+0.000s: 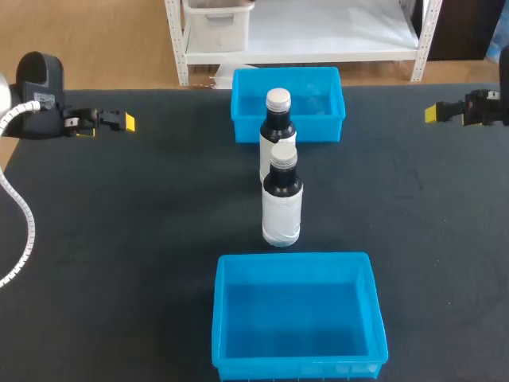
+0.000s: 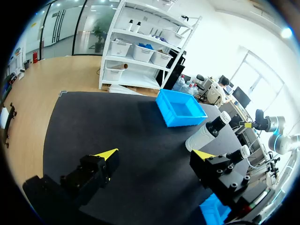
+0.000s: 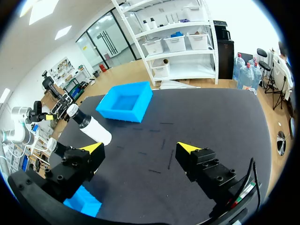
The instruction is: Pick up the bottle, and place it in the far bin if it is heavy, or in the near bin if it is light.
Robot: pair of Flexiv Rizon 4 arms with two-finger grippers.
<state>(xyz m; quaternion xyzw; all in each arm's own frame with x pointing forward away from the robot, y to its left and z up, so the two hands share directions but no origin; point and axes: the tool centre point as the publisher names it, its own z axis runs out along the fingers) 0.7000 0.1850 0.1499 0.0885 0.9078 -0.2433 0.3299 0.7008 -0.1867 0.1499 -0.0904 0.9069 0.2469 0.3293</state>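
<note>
The left arm comes in from the left side of the head view, held low and level. Its left gripper points toward the table's far side. In its own wrist view the fingers are spread wide apart. The right arm mirrors this from the right side, with the right gripper aimed forward and its fingers just as widely spread. The two grippers both face the far side, well apart.

Glossy plastic near bin, matt black table
</note>
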